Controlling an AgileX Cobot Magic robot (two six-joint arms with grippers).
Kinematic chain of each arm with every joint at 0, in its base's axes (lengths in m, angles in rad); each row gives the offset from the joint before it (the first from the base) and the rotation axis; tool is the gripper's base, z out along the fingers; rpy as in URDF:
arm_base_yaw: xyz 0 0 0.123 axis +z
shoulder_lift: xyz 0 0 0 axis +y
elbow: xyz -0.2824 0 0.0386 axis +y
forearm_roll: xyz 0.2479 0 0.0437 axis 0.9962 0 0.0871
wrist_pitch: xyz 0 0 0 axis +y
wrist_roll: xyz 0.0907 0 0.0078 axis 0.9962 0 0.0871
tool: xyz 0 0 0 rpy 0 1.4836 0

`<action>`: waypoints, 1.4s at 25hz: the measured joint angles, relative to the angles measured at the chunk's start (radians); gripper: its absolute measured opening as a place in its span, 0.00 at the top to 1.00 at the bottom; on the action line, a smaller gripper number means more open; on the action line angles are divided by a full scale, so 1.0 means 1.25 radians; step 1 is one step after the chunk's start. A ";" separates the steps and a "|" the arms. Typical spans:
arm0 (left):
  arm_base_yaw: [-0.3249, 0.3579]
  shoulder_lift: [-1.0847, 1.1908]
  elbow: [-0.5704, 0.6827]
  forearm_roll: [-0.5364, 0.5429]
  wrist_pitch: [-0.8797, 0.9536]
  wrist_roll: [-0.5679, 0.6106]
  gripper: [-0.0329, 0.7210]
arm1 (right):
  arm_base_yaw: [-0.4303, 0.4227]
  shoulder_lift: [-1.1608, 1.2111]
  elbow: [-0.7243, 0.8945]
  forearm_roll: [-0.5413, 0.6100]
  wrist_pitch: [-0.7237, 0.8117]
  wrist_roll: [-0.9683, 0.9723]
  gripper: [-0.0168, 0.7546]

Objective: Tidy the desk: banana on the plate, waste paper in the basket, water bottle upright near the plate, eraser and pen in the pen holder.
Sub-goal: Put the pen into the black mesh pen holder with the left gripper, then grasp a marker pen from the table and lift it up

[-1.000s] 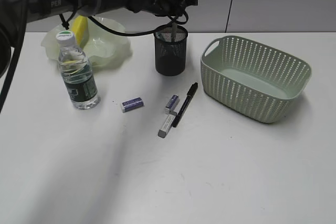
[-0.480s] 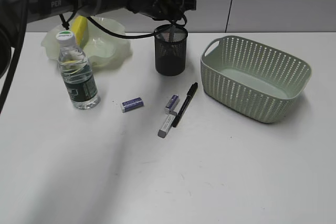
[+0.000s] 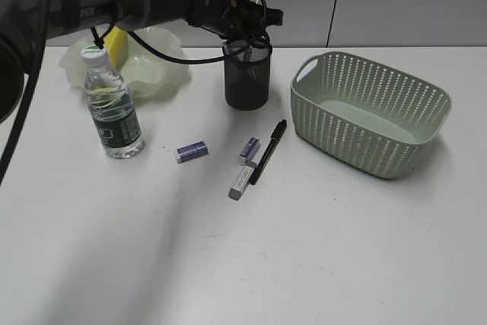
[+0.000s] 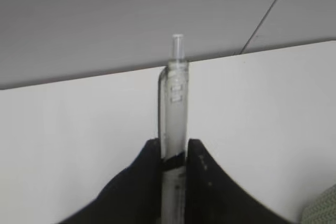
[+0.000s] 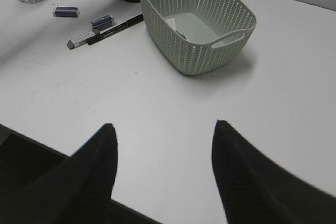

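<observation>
My left gripper [image 4: 173, 142] is shut on a clear pen [image 4: 173, 98], which stands upright between its fingers. In the exterior view that gripper [image 3: 245, 30] hangs right over the black mesh pen holder [image 3: 247, 81]. A black pen [image 3: 268, 151] lies on the desk with an eraser [image 3: 192, 151] and two more erasers [image 3: 249, 148] beside it. The water bottle [image 3: 112, 108] stands upright in front of the plate [image 3: 156, 66], which holds the banana [image 3: 116, 39]. My right gripper [image 5: 164, 124] is open over bare desk. The waste paper is not clearly visible.
The sage green basket [image 3: 369, 112] stands at the right, close to the black pen's tip. The left arm and its cables span the back left above the plate. The desk's front edge [image 5: 31, 140] lies just under the right gripper.
The left gripper has sunk a little over the pen holder with the clear pen. The pen's end no longer shows above the holder's rim. Nothing on the desk has moved.
</observation>
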 joint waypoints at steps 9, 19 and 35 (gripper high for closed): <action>0.000 0.001 0.000 -0.003 0.011 0.000 0.48 | 0.000 0.000 0.000 0.000 0.000 0.000 0.39; 0.000 -0.155 0.002 0.062 0.192 0.000 0.47 | 0.000 0.000 0.000 0.000 0.000 0.000 0.39; -0.001 -0.656 0.132 0.037 0.675 0.082 0.46 | 0.000 0.000 0.000 0.001 0.000 0.000 0.39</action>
